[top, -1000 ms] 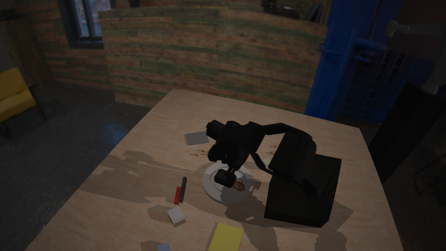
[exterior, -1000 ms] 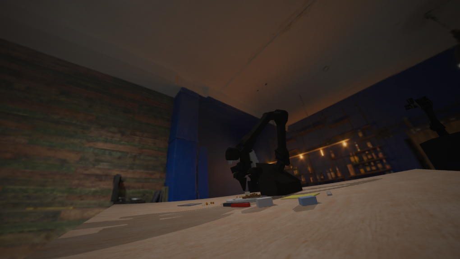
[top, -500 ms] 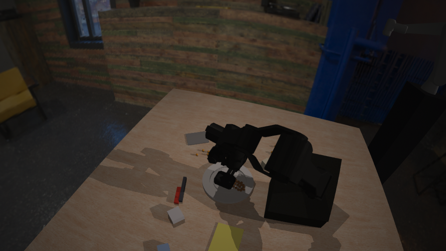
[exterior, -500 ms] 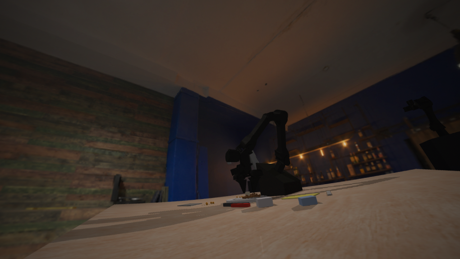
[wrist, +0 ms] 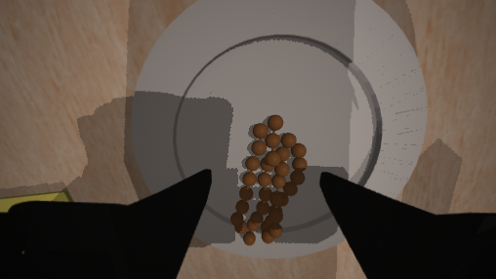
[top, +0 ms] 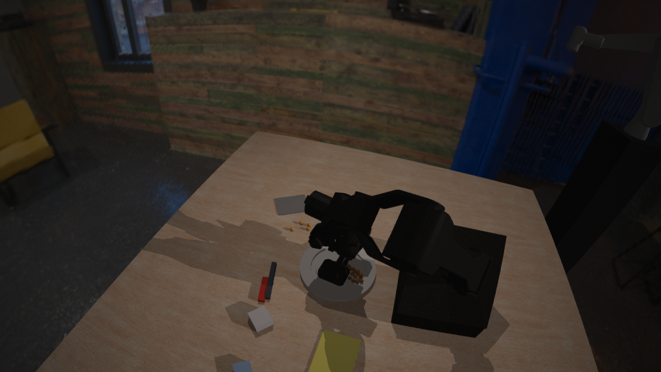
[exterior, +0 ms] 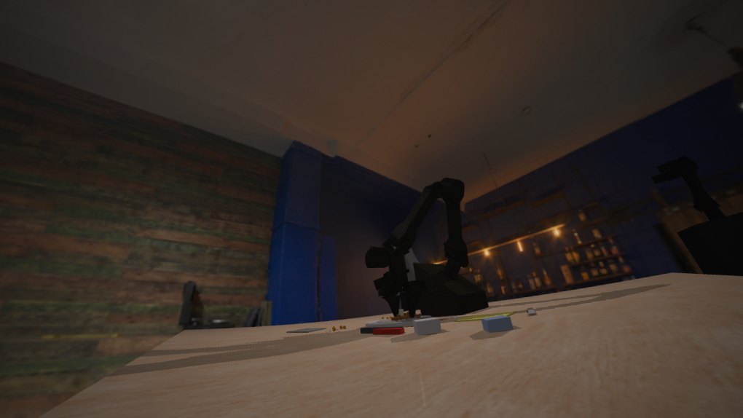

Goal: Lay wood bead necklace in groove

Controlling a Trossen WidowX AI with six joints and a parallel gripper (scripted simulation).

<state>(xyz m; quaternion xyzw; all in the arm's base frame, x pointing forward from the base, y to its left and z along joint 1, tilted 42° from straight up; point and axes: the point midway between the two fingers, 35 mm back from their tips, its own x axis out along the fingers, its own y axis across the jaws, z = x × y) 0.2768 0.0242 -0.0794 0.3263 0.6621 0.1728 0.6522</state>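
The wood bead necklace (top: 355, 275) (wrist: 272, 159) lies bunched in a heap of brown beads on the round bead board (top: 308, 282) (wrist: 312, 19). In the wrist view the heap reaches from the middle of the board across the groove at the bottom, onto the outer rim. The rest of the groove shows no beads. My gripper (wrist: 266, 177) is open and empty, its fingertips on either side of the heap, low over the board. In the exterior view the fingertips are close to the beads; whether they touch cannot be told.
Small orange beads (top: 308, 225) and a grey flat plate (top: 289, 205) lie beyond the board. A red block (top: 262, 289) and a dark bar (top: 271, 279) lie left of it. A white block (top: 260, 318), a blue block (top: 242, 367) and a yellow sheet (top: 336, 351) are nearer the camera.
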